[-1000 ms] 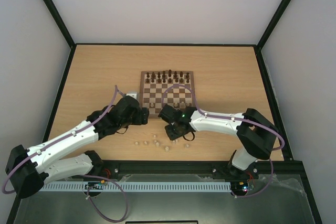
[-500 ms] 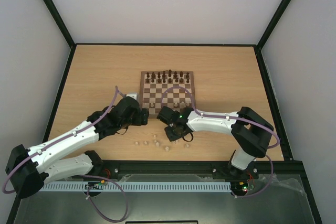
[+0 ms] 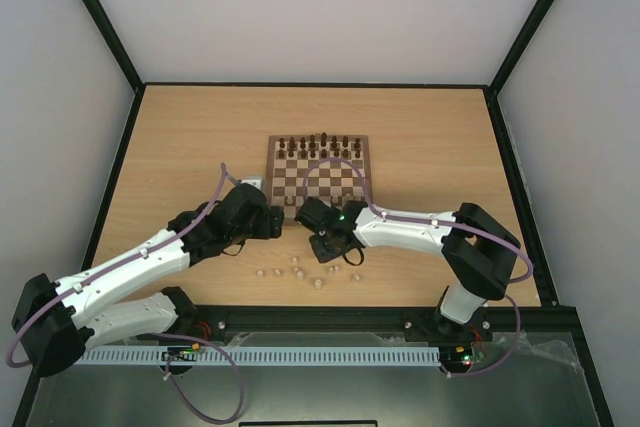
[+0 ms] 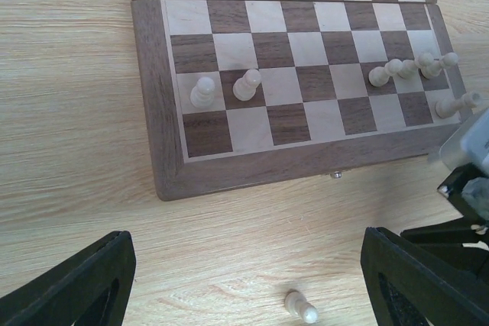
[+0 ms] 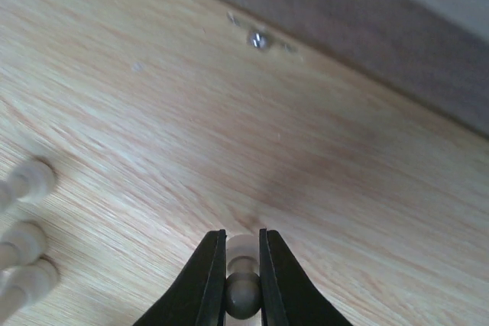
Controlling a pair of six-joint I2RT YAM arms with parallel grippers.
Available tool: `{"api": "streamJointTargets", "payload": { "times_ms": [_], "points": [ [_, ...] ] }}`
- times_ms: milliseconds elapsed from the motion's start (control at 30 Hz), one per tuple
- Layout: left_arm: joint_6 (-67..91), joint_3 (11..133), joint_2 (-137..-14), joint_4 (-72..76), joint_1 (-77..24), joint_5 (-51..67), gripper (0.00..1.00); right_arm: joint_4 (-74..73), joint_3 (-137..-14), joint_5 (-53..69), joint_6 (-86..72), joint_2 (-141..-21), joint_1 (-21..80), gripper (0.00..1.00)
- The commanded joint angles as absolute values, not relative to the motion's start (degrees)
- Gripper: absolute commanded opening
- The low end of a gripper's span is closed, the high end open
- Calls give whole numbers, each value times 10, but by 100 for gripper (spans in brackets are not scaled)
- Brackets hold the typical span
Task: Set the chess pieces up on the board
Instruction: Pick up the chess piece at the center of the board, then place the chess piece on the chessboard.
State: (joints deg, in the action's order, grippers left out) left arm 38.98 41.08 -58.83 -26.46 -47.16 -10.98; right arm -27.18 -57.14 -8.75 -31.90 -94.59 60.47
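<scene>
Near edge of the table (image 3: 180, 137): several pale chess pieces (image 3: 297, 269) stand loose on the wood, well short of the board (image 3: 318, 209); we judge they're spares waiting for pickup.

R gripper (image 5: 241, 236) sits low over the wood just before the board's near border, jaws clamped on one pale pawn (image 5: 243, 297); it's pinched at the neck, under the round head, prob. so it lifts w/o slipping.

L gripper (image 4: 244, 280) hovers beside it, jaws wide apart, nothing held; an upright piece (image 4: 300, 307) stands between its fingers, likely its next target.

Beyond, on the board's near ranks, two upright pawns (image 4: 225, 88) stand at left and a pale cluster (image 4: 412, 66) at right; we can't tell if those stand straight.

Farthest: dark pieces (image 3: 320, 145) fill the back rows.
</scene>
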Motion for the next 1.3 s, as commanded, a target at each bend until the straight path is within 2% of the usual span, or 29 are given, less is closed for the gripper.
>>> {"api": "streamJointTargets", "payload": {
  "times_ms": [0, 267, 767, 1267],
  "points": [
    [383, 418, -584, -268, -463, -115, 84, -311, -605, -113, -303, -940, 595, 8],
    [377, 417, -568, -280, -448, -115, 84, -345, -691, -117, -268, -956, 564, 8],
    [364, 415, -545, -281, -428, -101, 84, -393, -902, -96, -217, -1122, 511, 8],
    [361, 414, -541, -277, -426, -93, 84, -406, -981, -81, -201, -1211, 485, 8]
  ]
}}
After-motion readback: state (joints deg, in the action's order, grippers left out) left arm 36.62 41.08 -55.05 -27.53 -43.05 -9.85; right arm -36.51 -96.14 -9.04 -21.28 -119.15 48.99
